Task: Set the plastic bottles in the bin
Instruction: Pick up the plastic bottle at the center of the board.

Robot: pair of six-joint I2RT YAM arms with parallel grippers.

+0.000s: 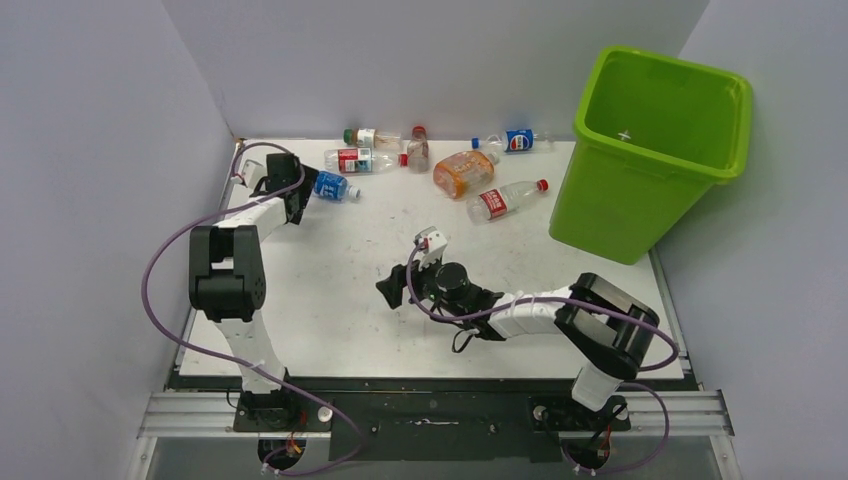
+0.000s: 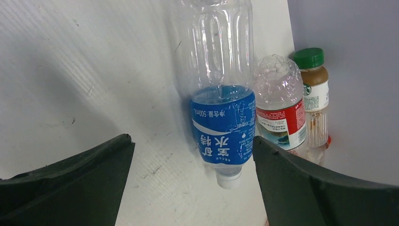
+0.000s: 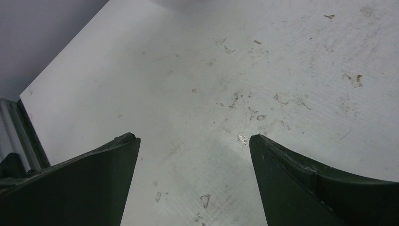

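Green bin [image 1: 620, 195] stands at the far right corner of the white tabletop [image 1: 330, 290]. Bottles [image 1: 505, 200] lie along the far side, all on the tabletop & no hand on any. Left hand [image 2: 191, 141] is spread wide, w/ the blue-label bottle [image 2: 223, 127] lying just in front of its fingers, not touched. Right hand [image 3: 194, 139] is wide too, over bare tabletop near the middle, holding nothing.

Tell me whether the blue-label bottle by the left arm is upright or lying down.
Lying down: the blue-label bottle rests on its side on the table.
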